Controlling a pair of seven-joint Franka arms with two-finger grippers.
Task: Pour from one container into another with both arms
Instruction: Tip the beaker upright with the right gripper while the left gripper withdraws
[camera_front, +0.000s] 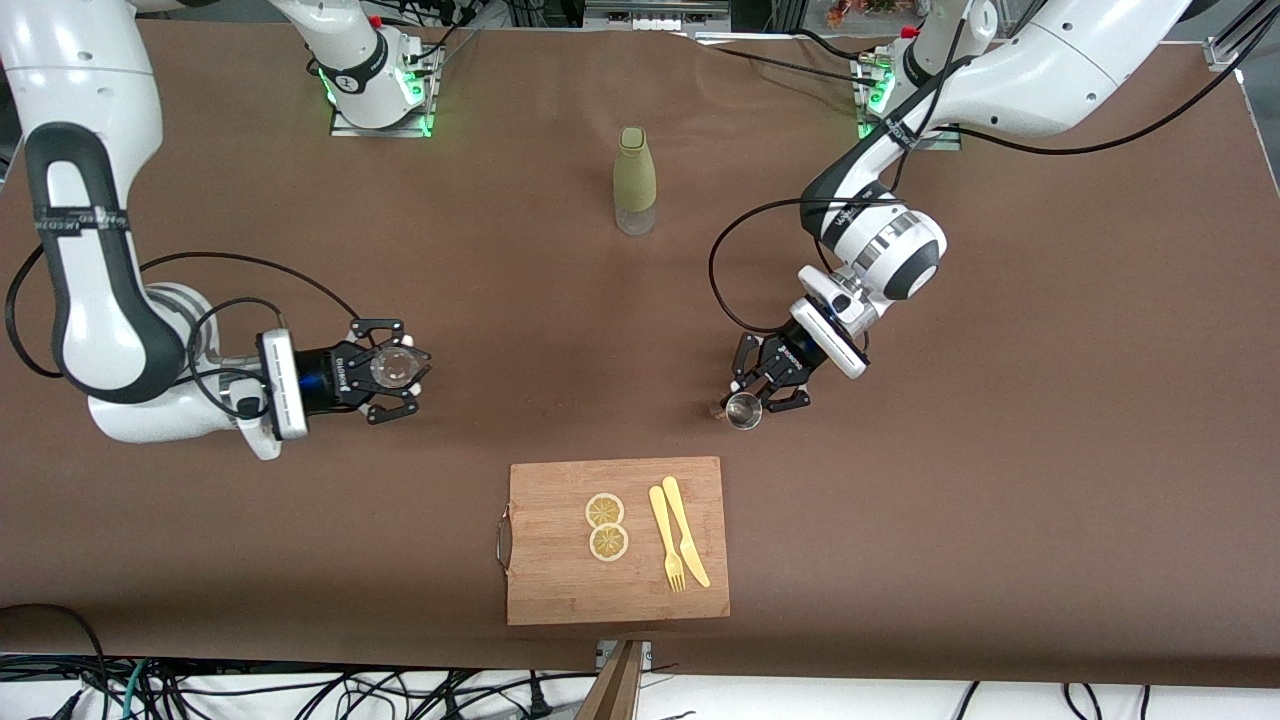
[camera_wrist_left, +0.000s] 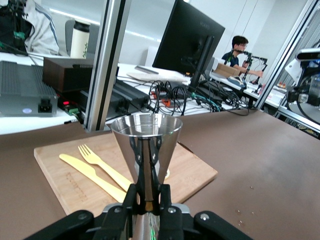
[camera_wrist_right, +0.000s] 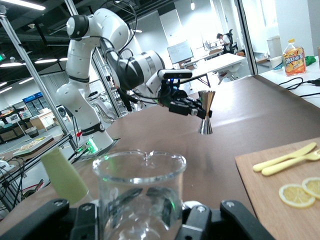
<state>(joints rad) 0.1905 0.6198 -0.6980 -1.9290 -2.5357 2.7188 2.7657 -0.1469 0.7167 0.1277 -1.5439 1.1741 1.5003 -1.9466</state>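
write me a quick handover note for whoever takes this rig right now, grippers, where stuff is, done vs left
Left gripper: shut on the steel jigger, held above the table.
Right gripper: shut on the clear glass beaker, toward the right arm's end.
Green bottle stands untouched between the bases. Cutting board with lemon slices, fork and knife lies nearest the front camera.
Done: both containers gripped.
Left: bring them together and pour.

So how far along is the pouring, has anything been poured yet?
Both containers look picked up: the left tool is shut on the metal jigger, and the right tool on the clear glass beaker. They are held apart, the jigger upright. Bringing them together and tipping one into the other is still left.
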